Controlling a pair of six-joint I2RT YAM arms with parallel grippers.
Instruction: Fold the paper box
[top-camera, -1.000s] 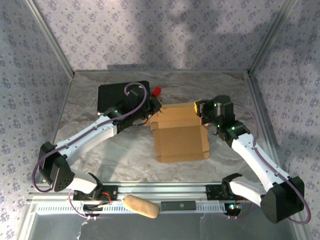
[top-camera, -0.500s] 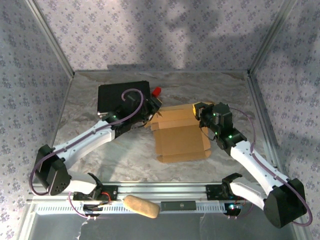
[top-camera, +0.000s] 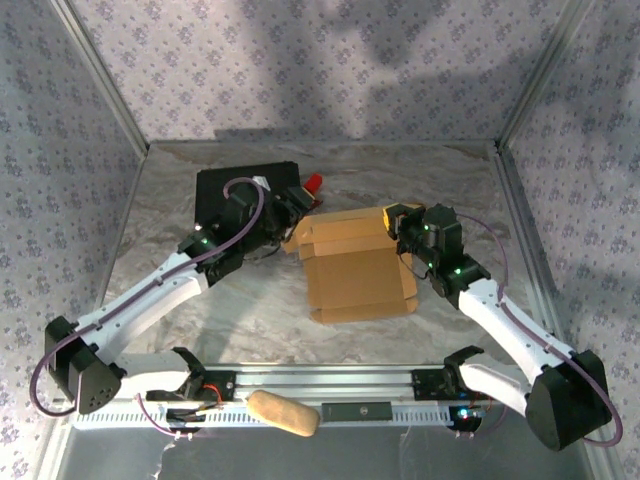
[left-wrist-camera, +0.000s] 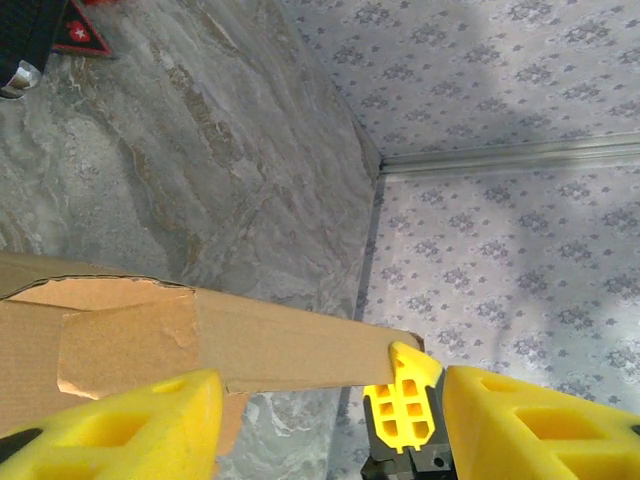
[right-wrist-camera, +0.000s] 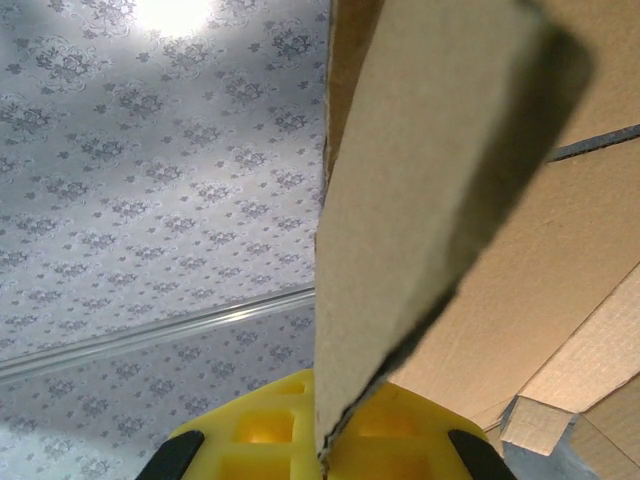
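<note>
The paper box (top-camera: 355, 275) is a brown cardboard sheet lying mid-table, its rear strip raised off the surface. My left gripper (top-camera: 293, 213) is at the box's rear left corner; in the left wrist view its gripper (left-wrist-camera: 330, 405) stands open, the yellow fingers (left-wrist-camera: 110, 430) wide apart, with the raised strip (left-wrist-camera: 270, 345) running across in front of them. My right gripper (top-camera: 393, 222) is at the rear right corner. In the right wrist view that gripper (right-wrist-camera: 335, 440) is shut on the edge of a cardboard flap (right-wrist-camera: 400, 200).
A black case (top-camera: 235, 190) lies just behind the left gripper, with a small red object (top-camera: 313, 183) beside it. A tan bread-like lump (top-camera: 283, 413) rests on the front rail. Patterned walls close in the back and both sides.
The left gripper has opened and let go of the box's rear left corner, and its arm has drawn back to the left. The rear strip stands about as high as before. The right gripper stays shut.
</note>
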